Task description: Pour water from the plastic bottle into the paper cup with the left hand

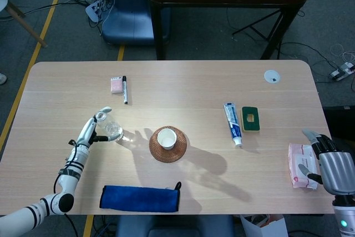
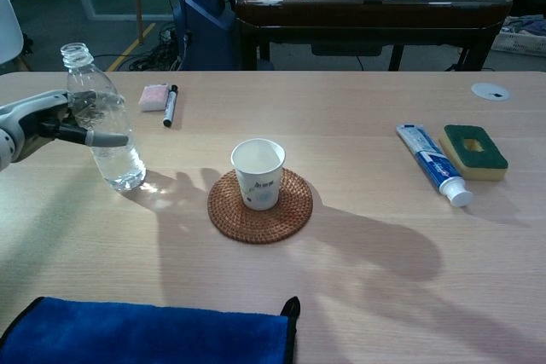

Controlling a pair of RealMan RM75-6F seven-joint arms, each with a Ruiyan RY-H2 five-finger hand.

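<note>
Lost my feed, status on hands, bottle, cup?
Left hand grips plastic bottle, upright, uncapped. Right hand idle by tissue pack. Paper cup on coaster, path clear.

My left hand [image 1: 91, 130] is slim, with white-grey fingers and black bands; its arm [image 1: 33, 213] is white with dark rings and a black joint. My right hand [image 1: 331, 166] is bulky silver-grey, ribbed, with pale fingers.

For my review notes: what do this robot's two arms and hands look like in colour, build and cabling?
The left hand is slim, white and light grey, with dark joints and grey-tipped fingers. Its forearm is white with black bands, a thin black cable looping beside it, and a black round joint lower down. The right hand is bulkier, silver-grey with a ribbed back, on a grey wrist with a small green light. No sleeves or readable markings show.
</note>
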